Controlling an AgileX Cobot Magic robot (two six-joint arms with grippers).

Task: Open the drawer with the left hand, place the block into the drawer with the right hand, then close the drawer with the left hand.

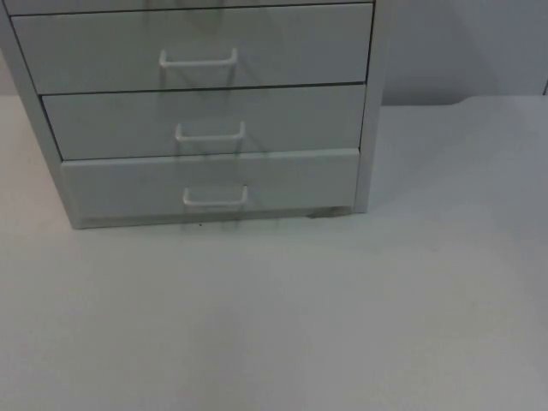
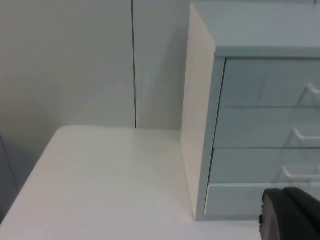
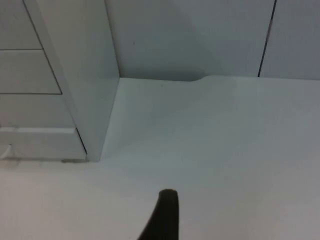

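A white drawer cabinet [image 1: 205, 111] stands at the back of the table, left of the middle. Four drawer fronts show, each with a white bar handle. The bottom drawer [image 1: 128, 184] has its handle [image 1: 215, 198] low on the front, and this front stands a little forward of the three above. In the left wrist view, my left gripper [image 2: 290, 217] is off the cabinet's front left corner [image 2: 200, 200], apart from it. In the right wrist view, my right gripper [image 3: 166, 215] is over bare table in front of the cabinet's right side [image 3: 85, 75].
The white table top [image 1: 342, 325] spreads out in front of the cabinet and to its right. The grey partition wall [image 1: 471, 43] closes off the back. The table's left edge [image 2: 30, 180] runs beside the cabinet.
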